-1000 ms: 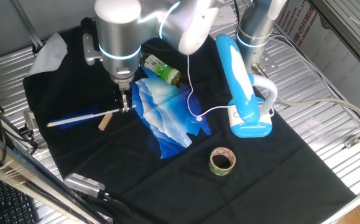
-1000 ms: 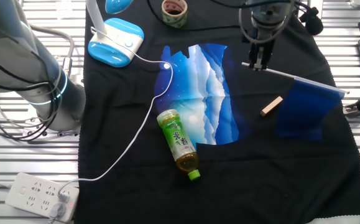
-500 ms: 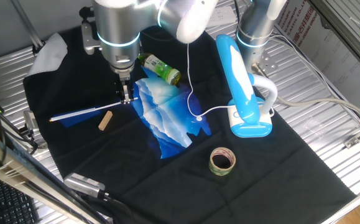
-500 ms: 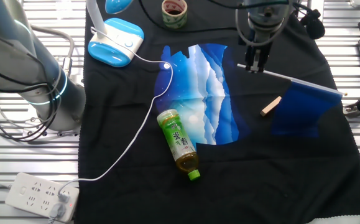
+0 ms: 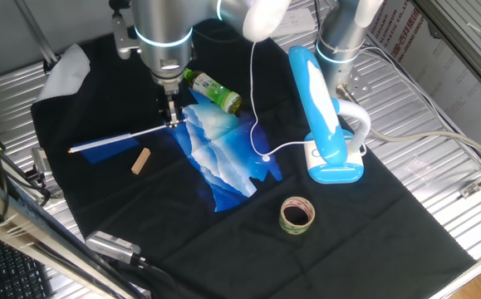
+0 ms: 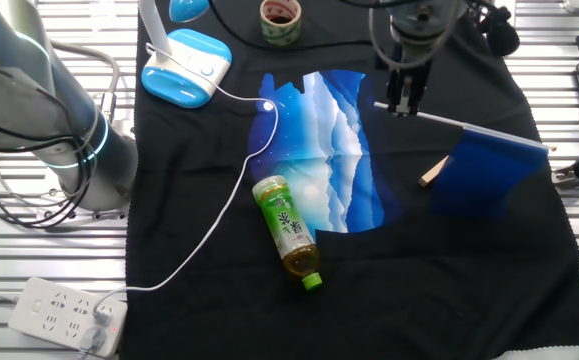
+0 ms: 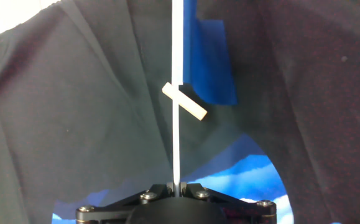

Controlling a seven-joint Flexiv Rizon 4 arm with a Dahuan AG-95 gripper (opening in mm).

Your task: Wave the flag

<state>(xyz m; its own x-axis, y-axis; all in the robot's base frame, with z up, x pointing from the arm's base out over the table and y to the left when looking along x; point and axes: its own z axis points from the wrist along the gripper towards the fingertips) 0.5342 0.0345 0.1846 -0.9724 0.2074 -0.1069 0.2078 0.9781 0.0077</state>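
Hand view: my gripper (image 7: 176, 186) pinches the bare end of the flag (image 7: 208, 62), whose thin white stick runs straight ahead to blue cloth hanging beyond the wooden block (image 7: 184, 101). It looks featherlight, with a stiff but slim stick and limp cloth, so this end grip should suit waving.

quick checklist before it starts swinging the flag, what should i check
1. Grip on stick: the gripper is shut on the white stick of the flag, near its bare end. ok
2. Flag off the table: in both fixed views the stick looks raised; whether the cloth's lower edge touches the black cloth, cannot tell.
3. Wooden block: lies apart from the stick, under its line in the hand view. ok
4. Bottle: on its side on the patterned cloth, away from the flag. ok
5. Lamp cable: runs across the patterned cloth and could snag on a wide swing. not ok
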